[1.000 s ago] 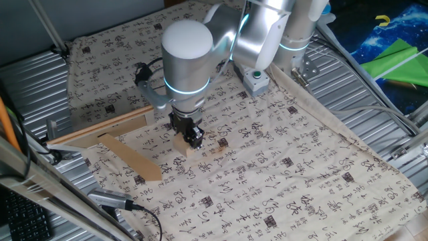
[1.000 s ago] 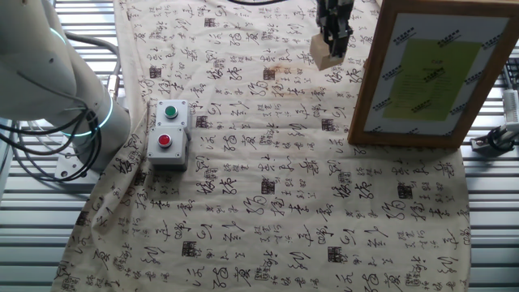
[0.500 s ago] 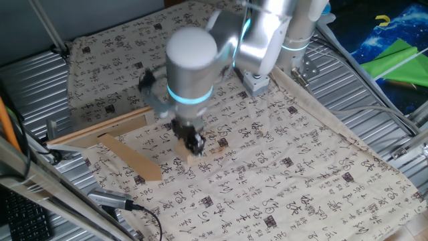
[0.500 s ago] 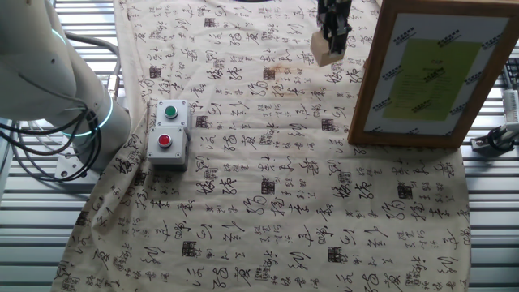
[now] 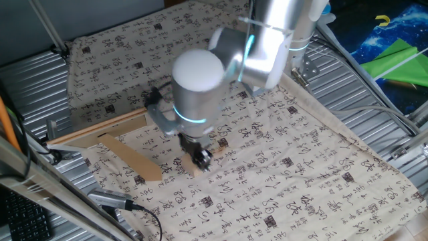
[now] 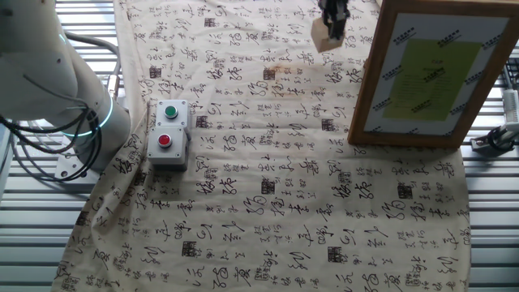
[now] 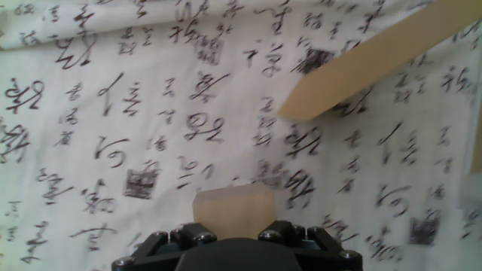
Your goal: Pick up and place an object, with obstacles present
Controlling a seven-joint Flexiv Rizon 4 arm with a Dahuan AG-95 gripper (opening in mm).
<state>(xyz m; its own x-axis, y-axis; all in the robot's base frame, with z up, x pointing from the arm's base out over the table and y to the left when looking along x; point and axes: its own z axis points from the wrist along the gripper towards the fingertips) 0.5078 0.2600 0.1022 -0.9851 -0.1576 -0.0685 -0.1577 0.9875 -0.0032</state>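
My gripper (image 5: 200, 159) is shut on the small light-tan wooden block (image 5: 196, 167) and holds it well above the patterned cloth, right of the plank's near end. In the other fixed view the gripper (image 6: 332, 18) holds the block (image 6: 323, 36) at the top edge of the picture. In the hand view the block (image 7: 233, 205) sticks out between the jaws at the bottom centre. The wide flat tan plank (image 5: 130, 157) lies at the left; it also shows in the hand view (image 7: 369, 64) at upper right. The wooden-framed board stands behind it.
A grey box with a green and a red button (image 6: 166, 134) sits on the cloth. The wooden-framed board (image 6: 426, 73) stands to the right of the gripper in the other fixed view. Ribbed metal edges (image 5: 27, 87) surround the cloth (image 5: 287, 167).
The arm has moved toward the front and right with the block in its jaws, away from the wooden-framed board. The block has risen a little in the other fixed view.
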